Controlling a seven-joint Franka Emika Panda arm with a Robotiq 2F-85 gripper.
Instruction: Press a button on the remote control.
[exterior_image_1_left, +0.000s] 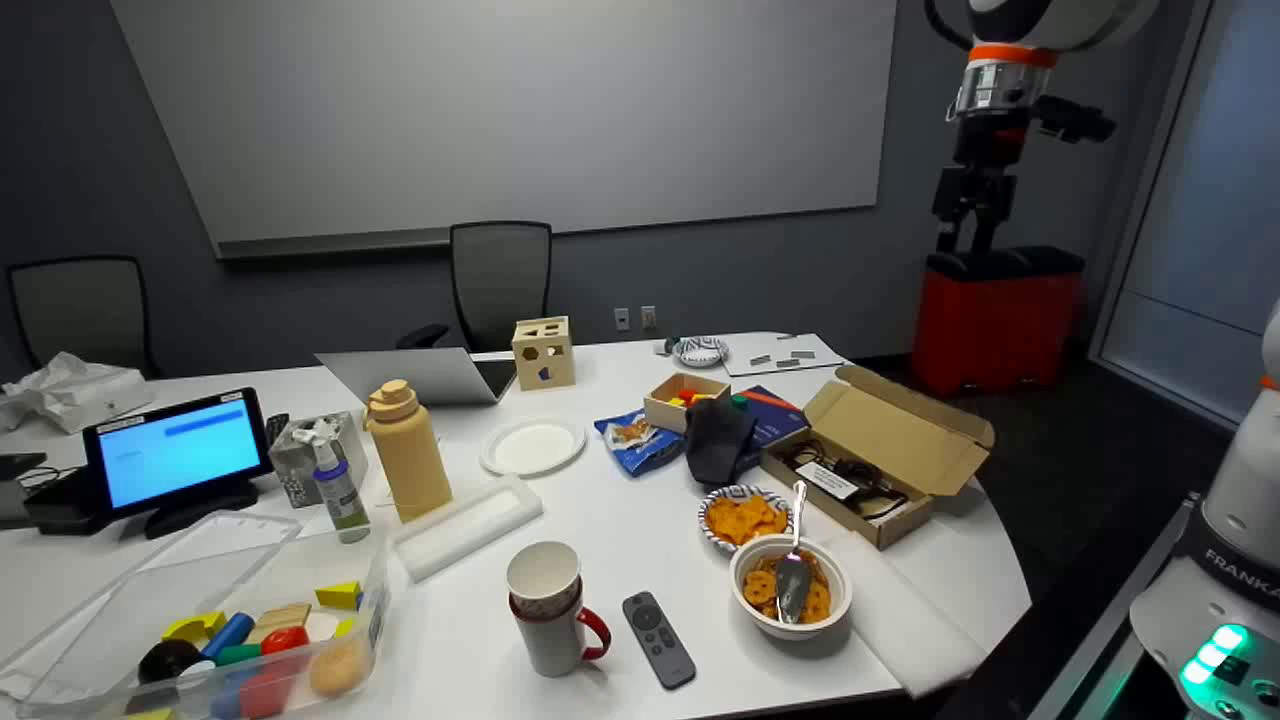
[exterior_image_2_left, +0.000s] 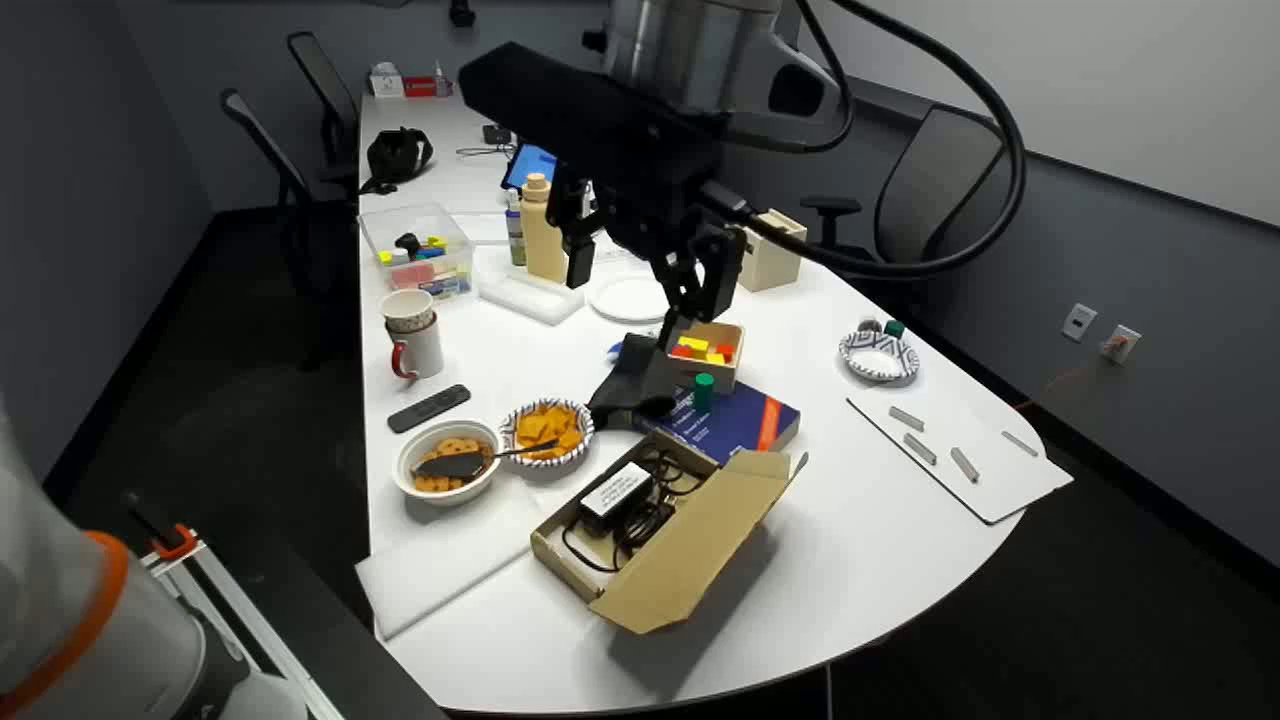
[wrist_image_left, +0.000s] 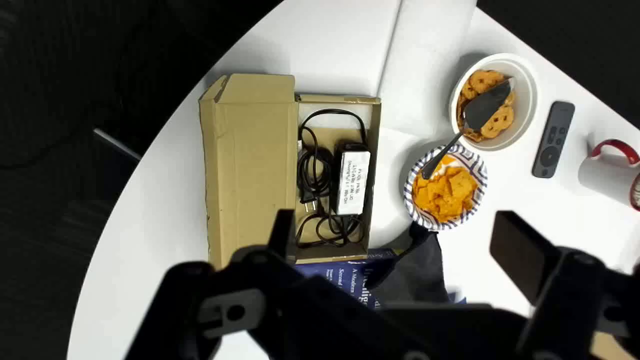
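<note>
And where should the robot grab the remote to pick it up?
Probably around the middle of the remote, coming straight down from above, with the fingers on its two long edges. It lies flat and is slim, so its width looks easiest to span. The white bowl and the mug stand on either side, so aim between them.

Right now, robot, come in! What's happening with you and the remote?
Gripper open, empty. Remote lying flat, buttons up, not yet reached. Nothing on top of it; mug on one side, white bowl on the other.
</note>
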